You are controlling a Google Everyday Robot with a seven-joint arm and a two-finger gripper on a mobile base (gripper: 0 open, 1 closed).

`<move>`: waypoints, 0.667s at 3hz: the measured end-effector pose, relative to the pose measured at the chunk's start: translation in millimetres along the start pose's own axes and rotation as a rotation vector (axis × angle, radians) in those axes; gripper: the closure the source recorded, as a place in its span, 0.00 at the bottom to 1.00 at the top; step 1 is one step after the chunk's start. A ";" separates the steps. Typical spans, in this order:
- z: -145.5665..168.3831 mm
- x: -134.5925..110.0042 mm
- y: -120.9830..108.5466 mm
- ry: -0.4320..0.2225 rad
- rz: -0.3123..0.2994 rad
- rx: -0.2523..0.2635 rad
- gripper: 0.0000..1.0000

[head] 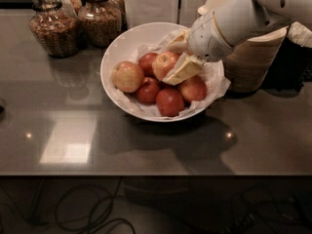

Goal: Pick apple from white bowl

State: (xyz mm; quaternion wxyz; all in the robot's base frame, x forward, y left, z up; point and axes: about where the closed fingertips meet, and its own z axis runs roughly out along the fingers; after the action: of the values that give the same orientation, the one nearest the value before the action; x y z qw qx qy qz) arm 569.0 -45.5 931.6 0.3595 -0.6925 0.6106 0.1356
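The white bowl [117,45] lined with crumpled white paper stands at the back middle of the dark table. Several apples lie in it. The orange-red apple with a yellowish blush [160,62] sits on top near the bowl's middle. My gripper [168,65] reaches in from the upper right, with one beige finger [178,44] behind the apple and the other [181,72] in front. It is shut on this apple, which sits slightly above the others.
A paler yellow-pink apple [127,76] lies at the bowl's left, with darker red apples [169,101] in front. Two glass jars [53,28] stand at the back left. A stack of beige paper bowls [253,57] stands right of the bowl, under my arm. Cables lie below the table's front edge.
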 end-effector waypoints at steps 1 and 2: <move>-19.4 -13.5 -8.0 -0.123 -0.024 0.035 1.00; -62.7 -70.0 8.4 -0.223 -0.059 0.078 1.00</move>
State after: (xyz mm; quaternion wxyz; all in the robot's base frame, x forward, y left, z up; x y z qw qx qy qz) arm 530.1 -34.7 1017.0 0.4558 -0.6764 0.5508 0.1773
